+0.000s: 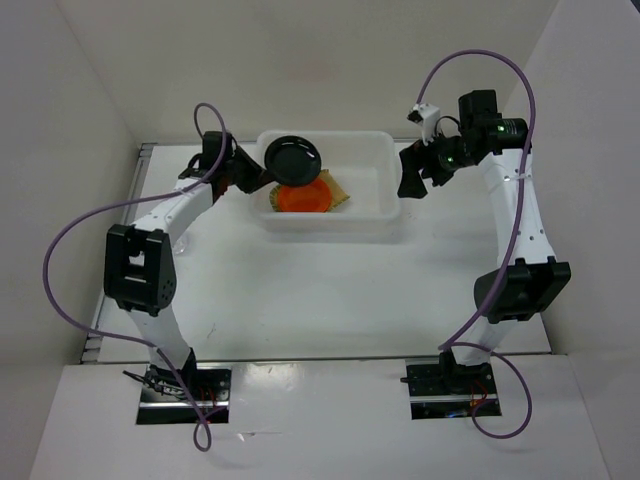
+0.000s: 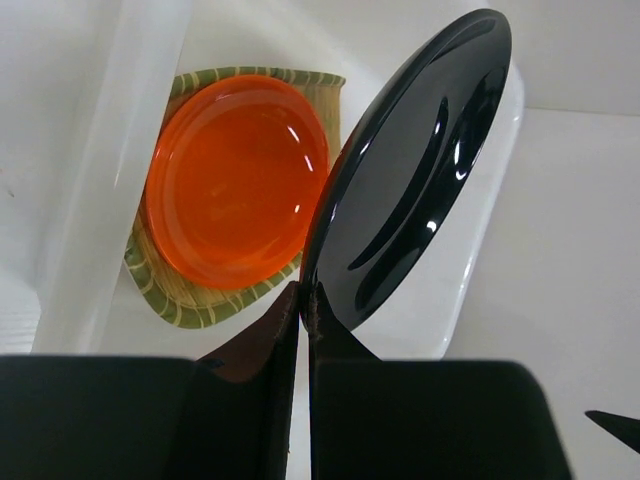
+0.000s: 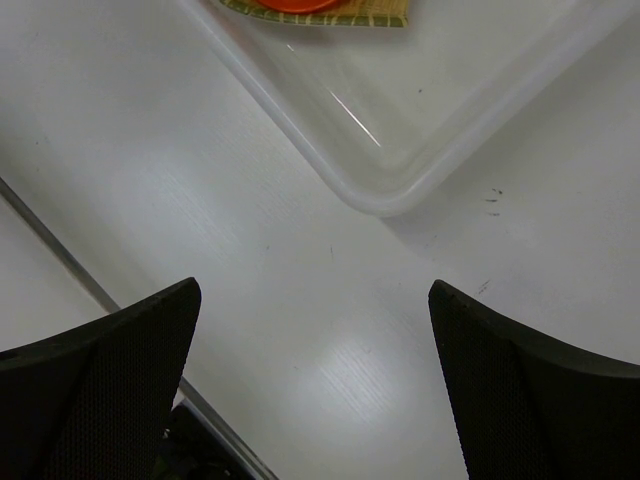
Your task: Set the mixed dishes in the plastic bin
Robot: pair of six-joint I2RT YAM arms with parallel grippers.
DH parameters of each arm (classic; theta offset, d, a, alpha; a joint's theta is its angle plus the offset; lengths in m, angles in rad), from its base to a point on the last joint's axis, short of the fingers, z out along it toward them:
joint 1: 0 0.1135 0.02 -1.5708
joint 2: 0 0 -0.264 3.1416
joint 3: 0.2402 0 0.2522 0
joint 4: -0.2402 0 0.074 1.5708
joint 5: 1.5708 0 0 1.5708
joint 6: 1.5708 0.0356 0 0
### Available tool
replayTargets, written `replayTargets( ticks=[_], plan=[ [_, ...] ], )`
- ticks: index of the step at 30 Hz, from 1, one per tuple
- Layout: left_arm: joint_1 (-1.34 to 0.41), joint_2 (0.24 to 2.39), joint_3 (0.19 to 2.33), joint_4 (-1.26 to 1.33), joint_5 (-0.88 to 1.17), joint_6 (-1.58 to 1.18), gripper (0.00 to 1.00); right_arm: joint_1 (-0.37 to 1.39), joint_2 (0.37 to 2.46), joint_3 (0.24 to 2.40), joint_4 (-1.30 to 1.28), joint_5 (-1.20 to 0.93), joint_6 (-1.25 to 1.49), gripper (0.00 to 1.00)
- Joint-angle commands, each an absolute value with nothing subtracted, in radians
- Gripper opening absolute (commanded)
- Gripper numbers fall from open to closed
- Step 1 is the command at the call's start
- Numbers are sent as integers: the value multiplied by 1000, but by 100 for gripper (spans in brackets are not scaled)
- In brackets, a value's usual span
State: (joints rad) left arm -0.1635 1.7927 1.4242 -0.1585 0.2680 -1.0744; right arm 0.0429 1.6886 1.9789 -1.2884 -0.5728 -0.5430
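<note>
From above: my left fingers (image 1: 252, 176) pinch the black plate (image 1: 293, 158) by its rim, holding it over the plastic bin (image 1: 330, 228) (white walls (image 1: 330, 60) hem the counter (image 1: 320, 300)). Left wrist: orange plate (image 2: 235, 185) on bamboo tray (image 2: 185, 305), left of my fingertips. Right wrist: my right fingers (image 3: 110, 390) gape wide, bin corner just ahead, counter between.
</note>
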Motion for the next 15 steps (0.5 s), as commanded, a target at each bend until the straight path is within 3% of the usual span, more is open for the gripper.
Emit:
replayTargets(
  ticks=[1,15],
  plan=[
    [-182,1838,1502,-138,296,-1046,0,35,1654,1971,-1296,-592,-561,99],
    [-249,2017,1621,-296,256,-1064,0,-2,1684,1970,-1296,-611,-561,99]
  ],
)
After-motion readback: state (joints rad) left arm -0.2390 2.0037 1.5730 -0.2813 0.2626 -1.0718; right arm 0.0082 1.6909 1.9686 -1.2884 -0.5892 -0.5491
